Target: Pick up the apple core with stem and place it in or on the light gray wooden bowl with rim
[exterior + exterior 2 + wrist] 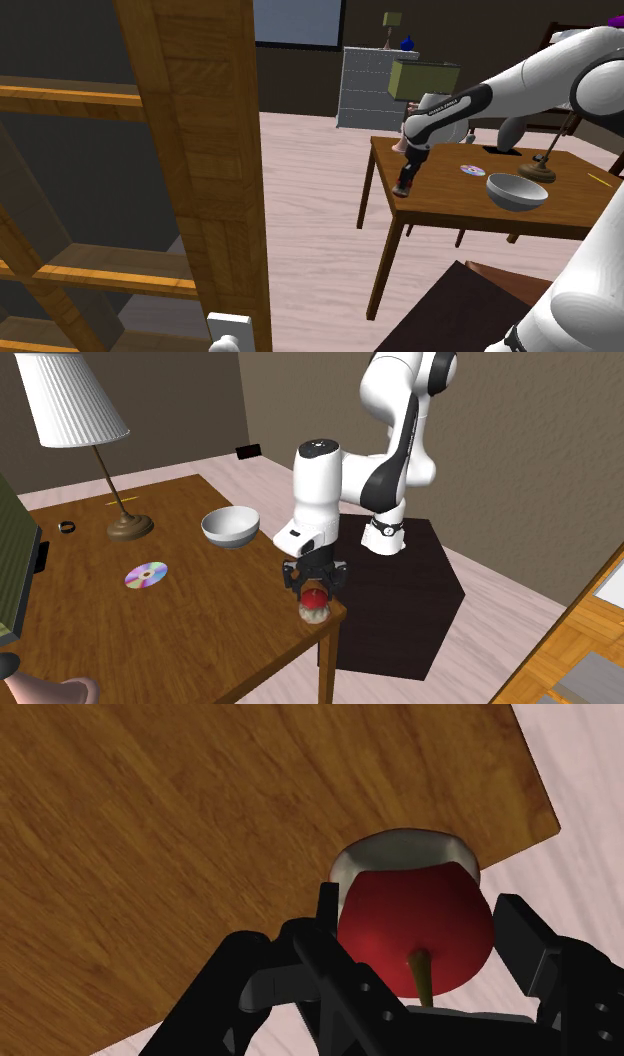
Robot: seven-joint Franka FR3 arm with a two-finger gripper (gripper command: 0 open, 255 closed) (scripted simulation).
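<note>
The apple core (415,919) is red with a pale bitten end and a brown stem (422,974). It stands at the very corner of the wooden table (200,612). My black gripper (314,587) comes down on it from above, and both fingers (325,939) clasp its red flesh. In the shoulder view the gripper (406,185) is at the table's near left corner. The light grey bowl (230,527) sits on the table, a short way from the apple core and nearer the lamp; it also shows in the shoulder view (517,192).
A CD (146,575), a lamp (100,442) with a round base, a small black ring (66,528) and a yellow pencil (120,502) lie on the table. A wooden door blocks the shoulder view's left. A grey dresser (375,90) stands behind.
</note>
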